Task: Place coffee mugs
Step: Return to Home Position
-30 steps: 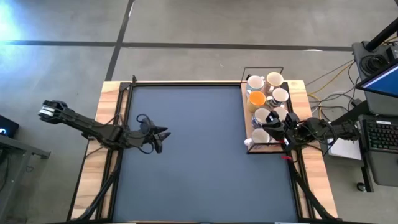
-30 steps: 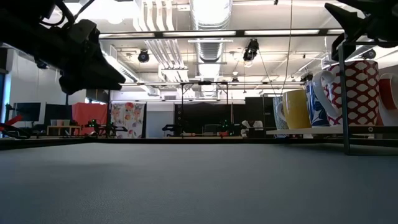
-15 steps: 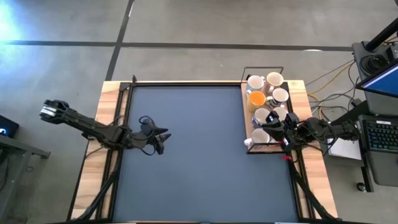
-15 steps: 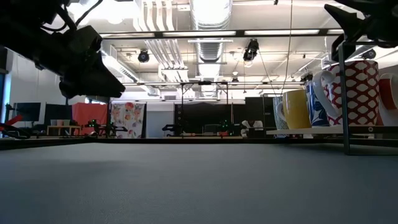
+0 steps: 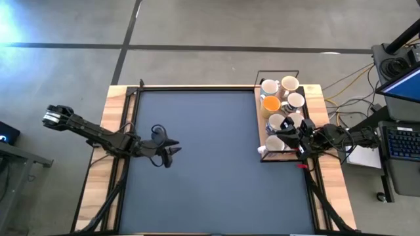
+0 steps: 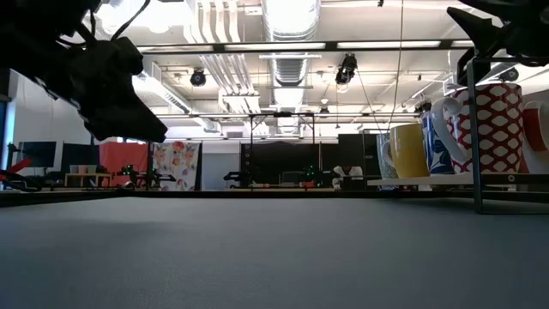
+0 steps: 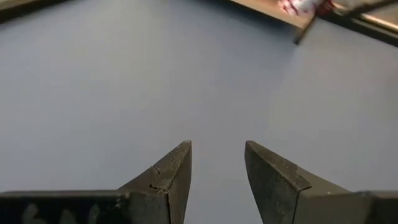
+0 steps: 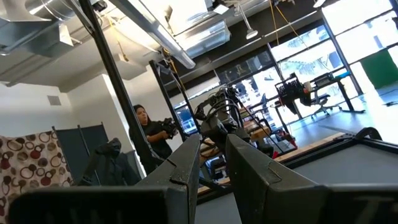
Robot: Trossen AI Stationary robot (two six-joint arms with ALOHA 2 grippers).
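Note:
Several coffee mugs stand close together on a wooden tray (image 5: 258, 111) with a black wire frame at the table's right edge. Most are white (image 5: 289, 84) and one is orange (image 5: 271, 103). The low view shows the orange one (image 6: 409, 150) and a red-and-white patterned one (image 6: 499, 124) from the side. My right gripper (image 5: 289, 131) hovers over the near mugs, pointing slightly upward, its fingers (image 8: 212, 149) a narrow gap apart with nothing between them. My left gripper (image 5: 170, 151) is open over the bare mat at the table's left, far from the mugs; its fingers (image 7: 217, 155) hold nothing.
The dark mat (image 5: 210, 170) covers the table between the two arms. Wooden strips (image 5: 111, 131) run along both sides. Cables and a keyboard (image 5: 400, 141) lie beyond the right edge. A person (image 8: 148, 134) stands in the room behind.
My left gripper has tipped further downward toward the mat and rolled a little, staying open. The mugs have stayed where they were.

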